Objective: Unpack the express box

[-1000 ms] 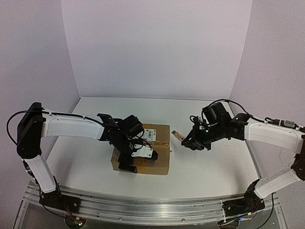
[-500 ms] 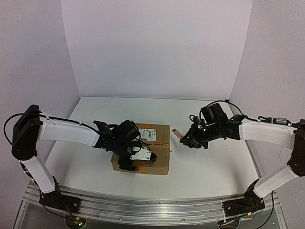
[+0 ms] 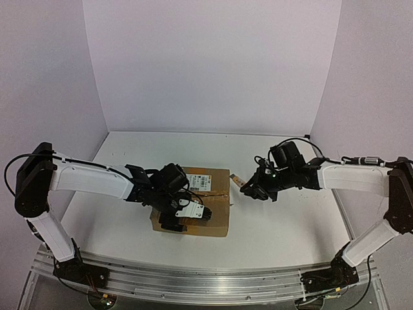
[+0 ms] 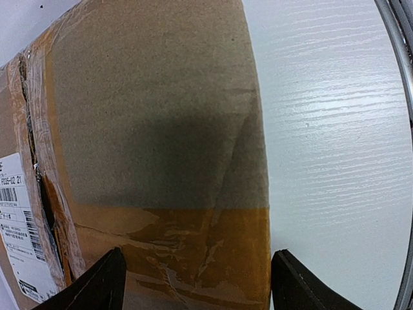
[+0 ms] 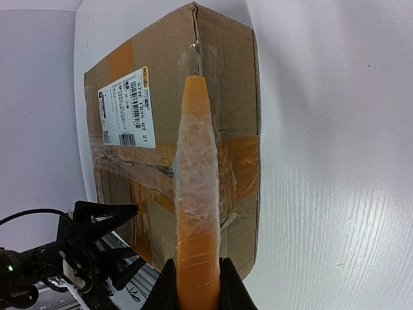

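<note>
The express box is a flat brown cardboard parcel with tan tape and a white barcode label, lying mid-table. My left gripper is down on its near-left part. In the left wrist view the jaws stand wide apart across the taped near half of the box. One fingertip is at the box's outer edge, the other over the top beside the slit seam. My right gripper is shut on a slim orange film-wrapped stick, whose tip hovers just off the box's right edge.
The white table runs to a metal rail at the near edge. White walls close the back and both sides. The left arm's black wrist and cables sit at the box's near corner.
The left gripper has settled lower onto the box and its jaws have narrowed somewhat. The right arm has carried the orange stick a little leftward, toward the box.
</note>
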You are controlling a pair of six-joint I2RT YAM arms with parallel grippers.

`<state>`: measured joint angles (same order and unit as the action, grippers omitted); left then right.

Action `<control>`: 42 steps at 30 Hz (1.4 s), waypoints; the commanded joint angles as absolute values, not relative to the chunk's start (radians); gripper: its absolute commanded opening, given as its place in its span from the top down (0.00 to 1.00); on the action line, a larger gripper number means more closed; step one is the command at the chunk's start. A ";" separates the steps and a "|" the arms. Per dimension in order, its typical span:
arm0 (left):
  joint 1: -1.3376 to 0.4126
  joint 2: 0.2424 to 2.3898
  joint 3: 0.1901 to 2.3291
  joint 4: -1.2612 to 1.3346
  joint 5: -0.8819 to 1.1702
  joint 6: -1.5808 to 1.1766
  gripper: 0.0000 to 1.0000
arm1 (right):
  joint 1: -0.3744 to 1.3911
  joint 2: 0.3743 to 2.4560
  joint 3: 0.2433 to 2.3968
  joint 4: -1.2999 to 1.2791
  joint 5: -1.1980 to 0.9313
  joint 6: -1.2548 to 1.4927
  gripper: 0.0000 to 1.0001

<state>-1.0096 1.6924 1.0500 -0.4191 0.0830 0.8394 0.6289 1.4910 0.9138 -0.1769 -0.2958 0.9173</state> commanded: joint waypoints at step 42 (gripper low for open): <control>-1.004 1.695 0.988 -0.451 0.101 0.887 0.28 | 0.617 1.532 0.818 0.029 -0.519 1.005 1.00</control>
